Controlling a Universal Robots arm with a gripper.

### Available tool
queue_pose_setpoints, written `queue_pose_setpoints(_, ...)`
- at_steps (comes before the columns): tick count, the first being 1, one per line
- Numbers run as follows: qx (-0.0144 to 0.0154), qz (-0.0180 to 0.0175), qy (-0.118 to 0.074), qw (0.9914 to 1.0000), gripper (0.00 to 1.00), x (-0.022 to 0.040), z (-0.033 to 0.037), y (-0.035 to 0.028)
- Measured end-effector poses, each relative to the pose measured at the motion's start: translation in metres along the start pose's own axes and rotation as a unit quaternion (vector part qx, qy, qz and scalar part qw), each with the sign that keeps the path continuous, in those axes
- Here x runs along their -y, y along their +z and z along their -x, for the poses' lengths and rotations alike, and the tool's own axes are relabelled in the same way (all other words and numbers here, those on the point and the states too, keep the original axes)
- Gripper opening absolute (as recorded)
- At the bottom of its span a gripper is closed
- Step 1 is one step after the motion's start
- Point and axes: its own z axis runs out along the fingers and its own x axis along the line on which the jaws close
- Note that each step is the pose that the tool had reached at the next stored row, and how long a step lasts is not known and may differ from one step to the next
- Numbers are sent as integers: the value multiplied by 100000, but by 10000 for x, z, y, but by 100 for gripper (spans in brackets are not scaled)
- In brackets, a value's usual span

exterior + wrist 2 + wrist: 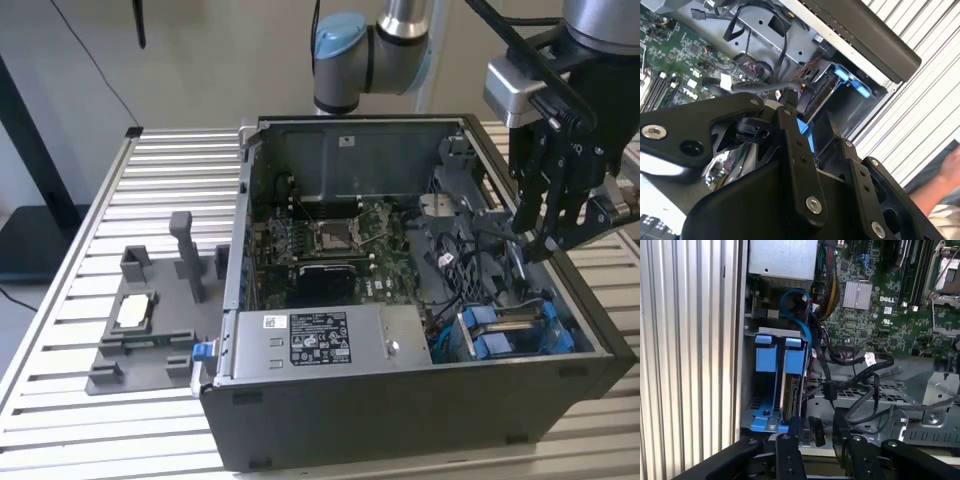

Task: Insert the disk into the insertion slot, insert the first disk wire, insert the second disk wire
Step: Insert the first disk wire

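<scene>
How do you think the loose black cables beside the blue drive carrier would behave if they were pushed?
The black cables look thin and lie in slack loops, so they would probably bend and shift rather than resist. Several cross one another beside the blue drive carrier, so pushing one may drag its neighbours.

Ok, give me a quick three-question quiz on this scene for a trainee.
1. True or false: the disk sits in the slot.
2. Its carrier is: A red, B blue, C yellow?
3. Fill in: the gripper hangs over the exterior view's ___ end of the case.
Key: 1 true; 2 B; 3 right.
</scene>
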Motion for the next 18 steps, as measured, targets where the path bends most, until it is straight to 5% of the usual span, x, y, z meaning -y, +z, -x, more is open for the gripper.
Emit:
queue_pose_setpoints(7,141,-984,-1503,99984,40,15,8,74)
queue_pose_setpoints(9,132,-991,-1510,99984,38,18,8,74)
queue_pose_setpoints(12,139,-992,-1512,99984,20,19,7,75)
queue_pose_setpoints(18,140,-607,-1210,99991,19,21,-97,100)
